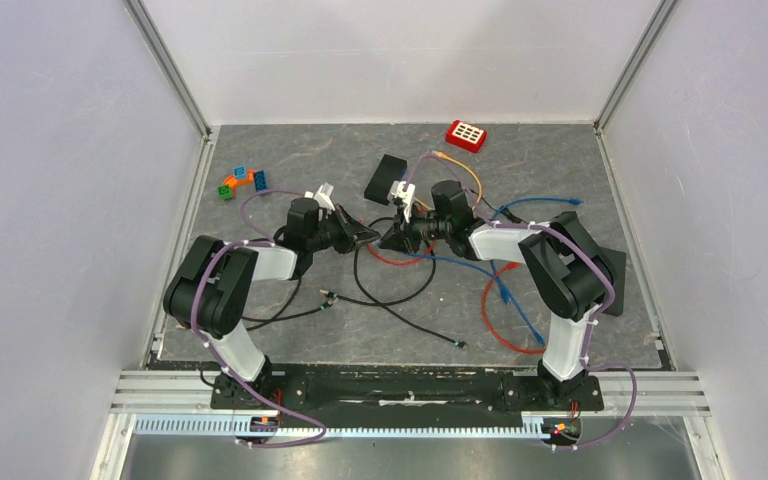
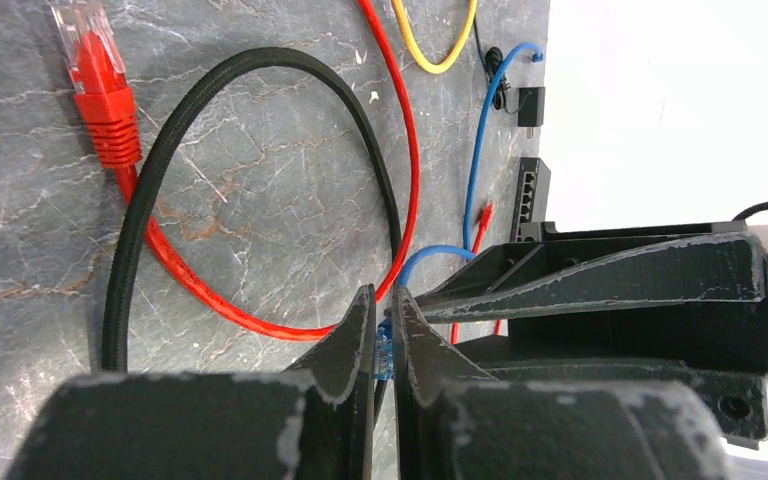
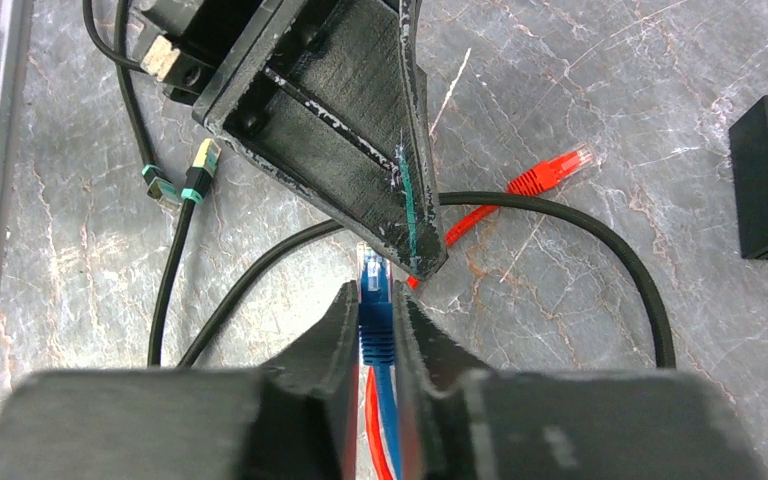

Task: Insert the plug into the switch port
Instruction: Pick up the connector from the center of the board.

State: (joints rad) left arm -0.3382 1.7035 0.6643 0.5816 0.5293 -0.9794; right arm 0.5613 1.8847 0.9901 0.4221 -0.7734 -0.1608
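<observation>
The blue plug (image 3: 374, 290) sits between both grippers at the middle of the table. My right gripper (image 3: 374, 300) is shut on its ribbed blue boot, and the clear tip sticks out ahead. My left gripper (image 2: 384, 330) is shut on that clear tip (image 2: 384, 350) from the opposite side. From above, the left gripper (image 1: 373, 237) and right gripper (image 1: 392, 238) meet nose to nose. The black switch (image 2: 528, 200) shows a row of ports beyond the right arm and lies half hidden behind that arm (image 1: 612, 265).
A red cable with a red plug (image 2: 100, 90), a thick black cable (image 1: 400, 300) and the blue cable (image 1: 505, 290) loop around the grippers. Another black box (image 1: 385, 176) lies behind them. A red keypad-like block (image 1: 466, 135) and small coloured bricks (image 1: 240, 182) sit at the back.
</observation>
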